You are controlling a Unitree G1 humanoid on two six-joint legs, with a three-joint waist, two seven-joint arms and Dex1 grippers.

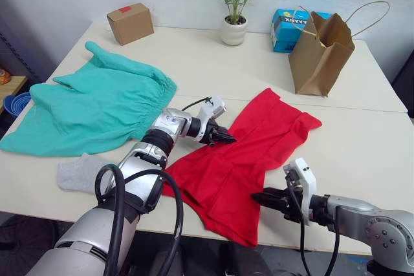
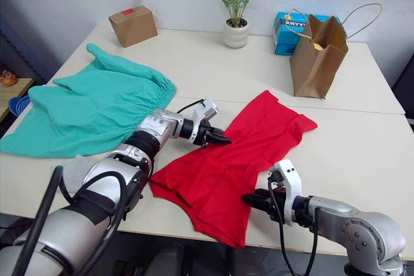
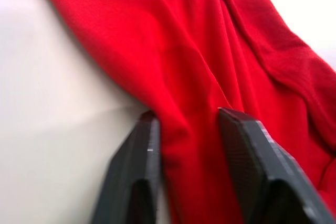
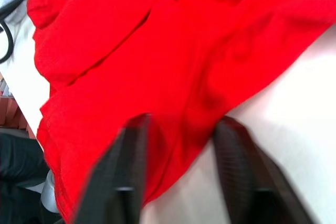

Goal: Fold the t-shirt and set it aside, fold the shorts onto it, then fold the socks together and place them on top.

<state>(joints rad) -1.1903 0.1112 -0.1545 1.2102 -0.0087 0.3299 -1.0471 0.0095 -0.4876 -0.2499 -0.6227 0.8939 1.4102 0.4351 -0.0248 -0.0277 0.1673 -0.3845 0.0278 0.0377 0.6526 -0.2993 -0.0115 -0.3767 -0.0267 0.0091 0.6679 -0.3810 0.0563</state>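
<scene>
Both arms are silver-grey metal with rounded joint housings and black bands at the joints. Black cables loop along each forearm. Each wrist carries a small white block. The left gripper [image 1: 228,138] and the right gripper [image 1: 257,198] each have two matte black fingers [image 3: 247,150] with a fine woven texture.

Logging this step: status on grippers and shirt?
Left gripper open, straddling t-shirt edge. Right gripper open at its opposite edge. Shirt unfolded. Nothing in the way.
</scene>
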